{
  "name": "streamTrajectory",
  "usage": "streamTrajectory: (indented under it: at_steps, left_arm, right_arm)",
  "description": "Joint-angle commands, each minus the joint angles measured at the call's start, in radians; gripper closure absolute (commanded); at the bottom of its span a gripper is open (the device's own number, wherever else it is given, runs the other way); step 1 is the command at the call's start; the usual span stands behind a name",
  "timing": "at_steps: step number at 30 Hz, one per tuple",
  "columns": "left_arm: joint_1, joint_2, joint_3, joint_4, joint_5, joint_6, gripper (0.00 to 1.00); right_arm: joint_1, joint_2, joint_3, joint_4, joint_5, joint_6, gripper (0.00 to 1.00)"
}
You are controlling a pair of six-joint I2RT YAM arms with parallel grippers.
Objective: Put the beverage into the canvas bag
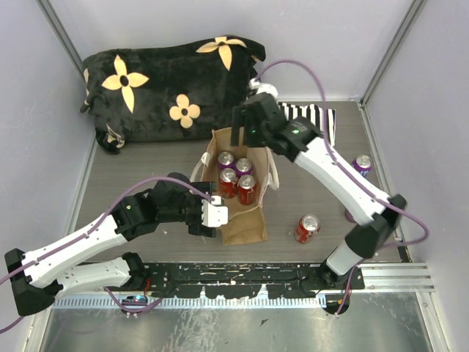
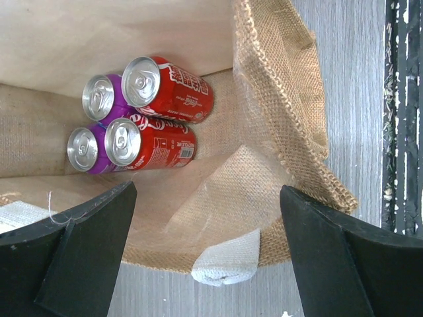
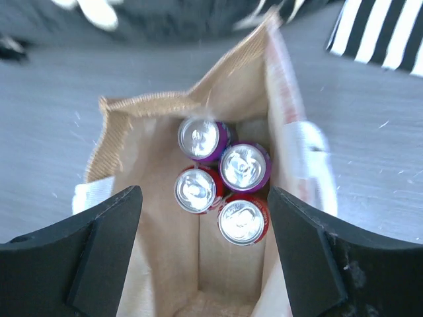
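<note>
The tan canvas bag (image 1: 244,224) stands open mid-table with several beverage cans upright inside, red ones (image 1: 247,188) near and purple ones (image 1: 226,160) behind. Another red can (image 1: 308,228) stands on the table right of the bag, and a purple can (image 1: 362,164) stands farther right. My left gripper (image 1: 215,213) is open at the bag's left rim. In the left wrist view the rim (image 2: 291,125) and a cream handle (image 2: 225,264) lie between its spread fingers, untouched. My right gripper (image 3: 205,224) hangs open and empty above the bag's far end, over the cans (image 3: 243,220).
A black flowered blanket (image 1: 172,84) fills the back left. A black-and-white striped cloth (image 1: 314,116) lies behind the right arm. A perforated black rail (image 1: 242,275) runs along the near edge, and grey walls close in both sides.
</note>
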Motion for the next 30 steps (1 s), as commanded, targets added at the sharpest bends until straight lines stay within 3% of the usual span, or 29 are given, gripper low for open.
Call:
streamTrajectory:
  at_steps: [1,6,13,20,30]
  left_arm:
    - [-0.005,-0.016,-0.031,-0.023,0.032,0.086,0.02]
    - [-0.011,-0.010,-0.026,-0.014,0.037,0.137,0.02]
    - [-0.041,0.027,-0.006,0.029,0.033,0.164,0.02]
    - [-0.050,0.062,0.026,0.049,0.035,0.164,0.02]
    - [-0.071,0.055,0.027,0.045,0.028,0.160,0.02]
  right_arm:
    - [-0.059,-0.138,0.060,0.024,0.114,0.049,0.17]
    - [-0.104,-0.183,0.066,-0.202,0.194,0.095,0.17]
    - [-0.127,-0.249,-0.073,-0.424,0.155,0.215,0.17]
    - [-0.127,-0.362,-0.316,-0.518,0.084,0.294,0.17]
    - [-0.161,-0.550,-0.620,-0.496,0.013,0.379,0.12]
